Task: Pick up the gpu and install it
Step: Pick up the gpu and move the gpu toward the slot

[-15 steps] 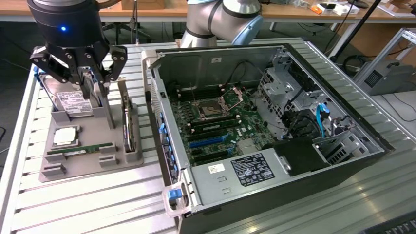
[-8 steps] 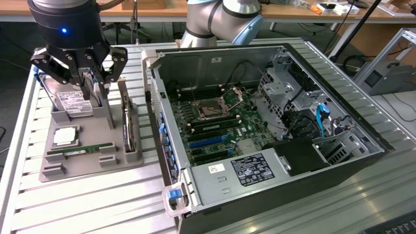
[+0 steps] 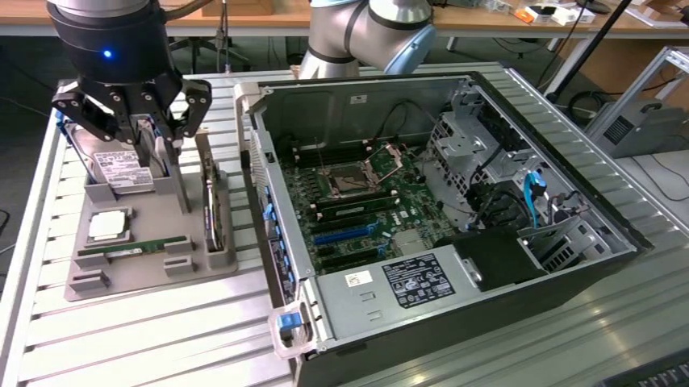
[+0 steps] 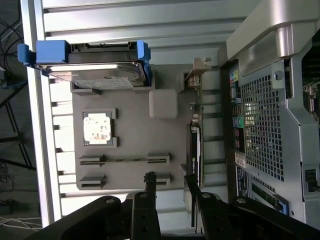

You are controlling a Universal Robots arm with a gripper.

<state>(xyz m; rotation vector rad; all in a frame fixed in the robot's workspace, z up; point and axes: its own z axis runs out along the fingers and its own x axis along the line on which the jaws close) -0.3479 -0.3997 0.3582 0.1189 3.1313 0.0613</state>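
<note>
The gpu [image 3: 213, 218] is stood on edge in the grey fixture tray [image 3: 151, 278], beside the open computer case [image 3: 431, 201], so that both faces can be clamped. The gripper [image 3: 154, 145] is held above the tray, jaws part open and empty

gpu [image 4: 193, 150] end behind claw [image 4: 170, 179], arm [image 3: 372, 28] cropped

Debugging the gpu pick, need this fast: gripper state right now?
Gripper: jaws open, holding nothing; it hangs over the parts tray, with the gpu standing in its slot, not gripped.
</note>
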